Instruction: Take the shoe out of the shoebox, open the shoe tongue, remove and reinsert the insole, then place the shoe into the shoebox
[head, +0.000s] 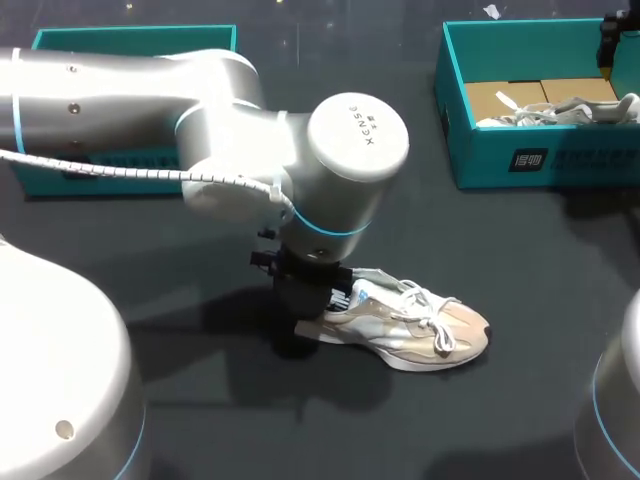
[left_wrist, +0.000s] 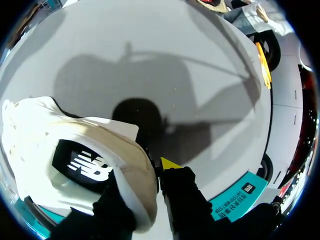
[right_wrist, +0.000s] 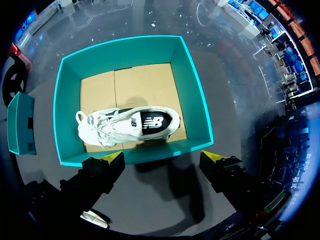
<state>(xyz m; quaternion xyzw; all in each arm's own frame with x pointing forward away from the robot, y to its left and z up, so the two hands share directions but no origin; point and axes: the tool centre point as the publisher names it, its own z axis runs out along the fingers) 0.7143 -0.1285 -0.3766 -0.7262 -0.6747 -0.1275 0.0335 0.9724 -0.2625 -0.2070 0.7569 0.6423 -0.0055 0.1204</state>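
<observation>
- Pinching the shoe (head: 420, 330) at its heel with the left gripper (left_wrist: 152, 172): fingers drawn close together, with the padded heel wall caught between them.
- Resting sole-down on the table (head: 220, 420), out of the shoebox (head: 540, 160) and well apart from it, with the toe pointing away from that gripper and the laces loose over the tongue.
- Hovering above the shoebox with the right gripper (right_wrist: 162, 159), fingers spread wide and gripping nothing, over a second shoe (right_wrist: 130, 125) standing sole-down on the cardboard floor.
- Judging by its look: light, with a soft upper that gives under a squeeze, and firm only at the heel and along the sole.
- Best steadied at the heel or the sole's edge, and opened by pulling the tip of the tongue.
- Probably a thin, floppy insole, so best peeled up from the heel end and fed back in toe first.
- Worth minding the laces, apt to snag on a finger.
- Working on a dark, flat, matte top; likely enough grip for the sole, though a shoe this light may skid unless held at the heel.
- Leaving open table all round the shoe, with another shoebox (head: 130, 40) far off behind the left arm and bare cardboard beside the second shoe.
</observation>
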